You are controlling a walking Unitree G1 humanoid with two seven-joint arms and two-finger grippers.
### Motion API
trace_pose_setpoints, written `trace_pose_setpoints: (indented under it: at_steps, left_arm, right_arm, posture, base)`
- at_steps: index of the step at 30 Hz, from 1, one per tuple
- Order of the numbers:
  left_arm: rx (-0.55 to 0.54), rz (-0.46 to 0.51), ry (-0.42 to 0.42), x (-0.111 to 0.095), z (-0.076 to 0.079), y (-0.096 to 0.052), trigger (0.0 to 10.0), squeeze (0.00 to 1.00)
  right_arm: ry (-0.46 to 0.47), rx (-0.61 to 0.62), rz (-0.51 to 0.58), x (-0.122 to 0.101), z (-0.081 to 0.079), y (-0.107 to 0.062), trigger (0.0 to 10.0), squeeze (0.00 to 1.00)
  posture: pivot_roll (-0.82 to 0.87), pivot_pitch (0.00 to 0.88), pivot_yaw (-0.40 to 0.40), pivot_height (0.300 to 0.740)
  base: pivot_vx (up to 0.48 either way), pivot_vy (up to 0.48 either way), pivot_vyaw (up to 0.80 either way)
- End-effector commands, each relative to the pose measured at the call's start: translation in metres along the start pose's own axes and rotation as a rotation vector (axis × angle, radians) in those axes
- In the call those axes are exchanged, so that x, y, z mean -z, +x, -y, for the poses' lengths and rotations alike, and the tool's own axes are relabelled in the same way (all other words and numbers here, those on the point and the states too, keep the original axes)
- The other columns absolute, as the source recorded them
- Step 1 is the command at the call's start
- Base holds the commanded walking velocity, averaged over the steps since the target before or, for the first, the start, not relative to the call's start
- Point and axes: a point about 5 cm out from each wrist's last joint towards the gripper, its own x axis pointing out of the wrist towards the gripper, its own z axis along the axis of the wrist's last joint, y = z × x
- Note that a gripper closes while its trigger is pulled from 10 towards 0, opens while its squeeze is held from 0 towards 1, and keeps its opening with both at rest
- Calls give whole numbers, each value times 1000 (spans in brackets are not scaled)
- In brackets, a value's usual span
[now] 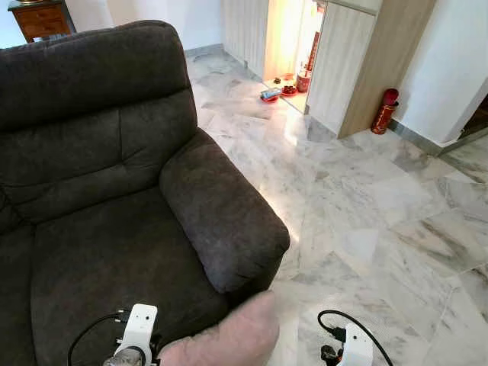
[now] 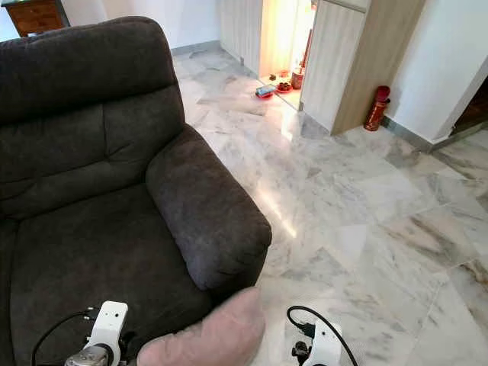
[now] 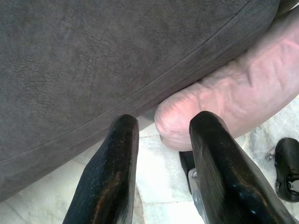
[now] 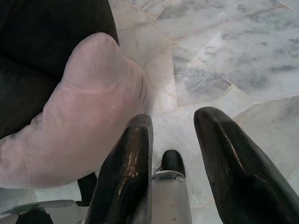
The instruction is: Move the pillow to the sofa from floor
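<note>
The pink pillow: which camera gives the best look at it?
The right wrist view: the pillow fills much of it, creases plain. The left wrist view catches one end by the sofa; the eye views only its top at the bottom edge.

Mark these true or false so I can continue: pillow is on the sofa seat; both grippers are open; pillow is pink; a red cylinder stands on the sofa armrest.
1. The pillow lies on the sofa seat. False: it is off the seat, by the front of the armrest.
2. The left gripper and right gripper are open. True.
3. The pillow is pink. True.
4. A red cylinder stands on the armrest. False: it stands on the floor by the wall.
</note>
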Motion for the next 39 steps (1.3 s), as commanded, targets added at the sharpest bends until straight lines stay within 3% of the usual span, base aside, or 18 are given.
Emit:
trace_pose_setpoints:
  at_steps: [1,18,31,39]
  left_arm:
    - [-12,-15,-11,6,-2,-1,10000,0]
    - [-10,-21,-7,8,-2,-2,10000,0]
    - [-10,-16,-11,7,-1,-2,10000,0]
    - [-12,-13,-9,6,-1,-1,10000,0]
  right_arm:
    - [-4,-5,7,-2,-2,0,10000,0]
    - [-11,-13,-9,3,0,-1,10000,0]
    - [-12,-5,-13,4,-1,-1,10000,0]
    - [-14,-26,14,-9,-16,4,10000,0]
  posture:
    - [22,0,-9,725]
    - [22,0,-8,630]
    - [23,0,-8,630]
    - [23,0,-9,630]
  base:
    - [0,0,0]
    - [0,0,0]
    - [0,0,0]
    - [0,0,0]
